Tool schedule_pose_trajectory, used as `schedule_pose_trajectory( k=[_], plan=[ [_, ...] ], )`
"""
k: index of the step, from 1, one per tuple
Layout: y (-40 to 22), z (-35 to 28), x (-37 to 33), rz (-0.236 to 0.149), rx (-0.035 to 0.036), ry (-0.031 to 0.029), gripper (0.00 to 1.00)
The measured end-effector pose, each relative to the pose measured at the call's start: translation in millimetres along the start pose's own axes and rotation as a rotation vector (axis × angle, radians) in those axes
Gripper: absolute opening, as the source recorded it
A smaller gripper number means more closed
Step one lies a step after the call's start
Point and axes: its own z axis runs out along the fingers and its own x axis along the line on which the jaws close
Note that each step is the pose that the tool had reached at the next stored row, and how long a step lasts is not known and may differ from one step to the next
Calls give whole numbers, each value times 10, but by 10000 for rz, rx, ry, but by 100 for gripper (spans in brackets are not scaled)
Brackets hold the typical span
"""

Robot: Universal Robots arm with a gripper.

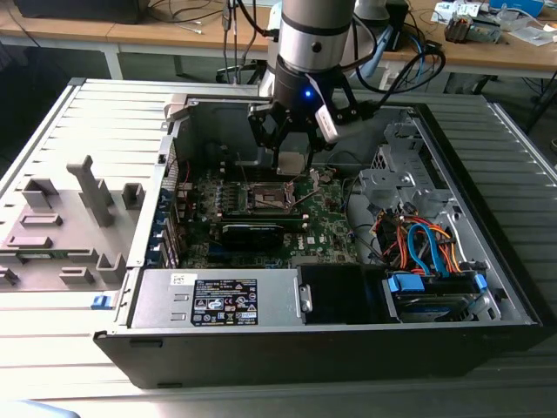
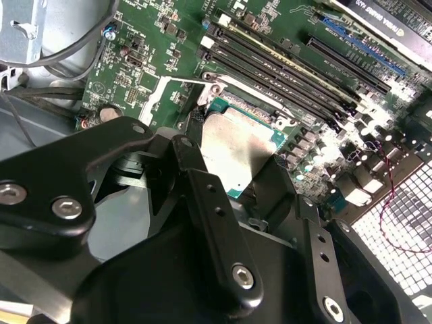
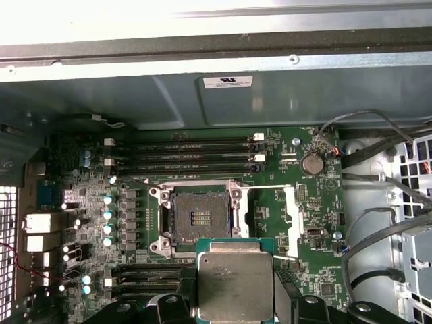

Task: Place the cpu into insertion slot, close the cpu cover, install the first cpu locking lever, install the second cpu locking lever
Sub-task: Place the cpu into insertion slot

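Wooden desk (image 1: 130, 35) with cables (image 1: 187, 22) stands behind a grey slatted table (image 1: 52, 348).

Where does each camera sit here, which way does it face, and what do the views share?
Exterior view: off the arm, above the open case, looking down into it; shows the arm and gripper.
First wrist view: on the arm, facing the board and empty slot; gripper parts in the foreground.
Second wrist view: on the arm, close behind the fingers, looking along them at the board.
Shared: all three show the cpu held in the gripper.
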Motion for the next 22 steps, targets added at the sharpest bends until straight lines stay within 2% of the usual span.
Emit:
schedule_pose_trajectory(
  k=[17,22],
  plan=[
    [-27,34,-1,0,-1,0,55],
    [-52,89,-3,0,1,0,55]
  ],
)
